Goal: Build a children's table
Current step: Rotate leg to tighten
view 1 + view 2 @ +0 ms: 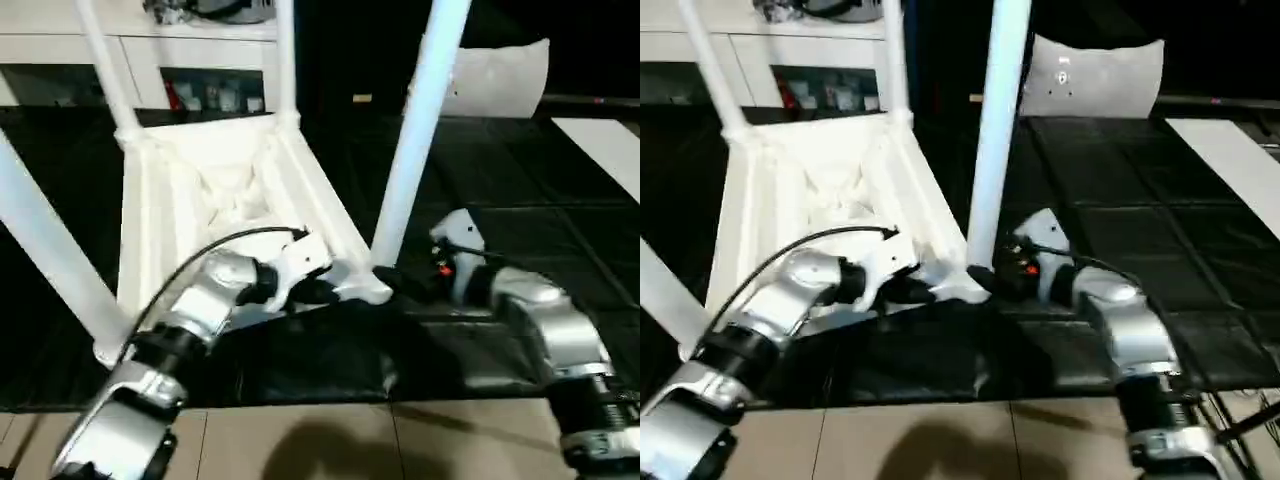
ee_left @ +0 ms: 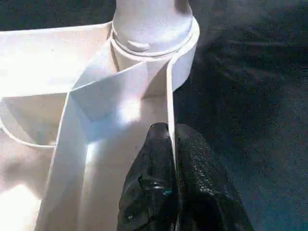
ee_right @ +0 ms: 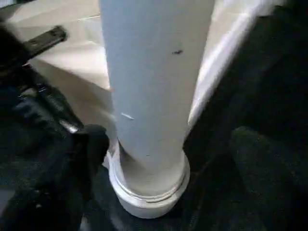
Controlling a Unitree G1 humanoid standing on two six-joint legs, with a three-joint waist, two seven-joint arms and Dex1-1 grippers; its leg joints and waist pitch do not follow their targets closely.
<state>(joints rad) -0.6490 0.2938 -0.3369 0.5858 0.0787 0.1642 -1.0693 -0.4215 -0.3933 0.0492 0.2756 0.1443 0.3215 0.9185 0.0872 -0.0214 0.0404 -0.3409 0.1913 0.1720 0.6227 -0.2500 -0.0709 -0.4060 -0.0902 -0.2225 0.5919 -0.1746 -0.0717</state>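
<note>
Four legs stand in the corner sockets of the upturned children's table point(image 1: 215, 190). My left gripper point(image 2: 171, 139) is clenched on the table's rim wall just beside the nearest leg point(image 1: 415, 130). My right gripper point(image 1: 405, 283) sits released, its fingers either side of that leg's base. Next, I judge: confirm seating, then turn the table upright.

Dim, soft-focus views; blown-out glare on white plastic, dark floor featureless.
</note>
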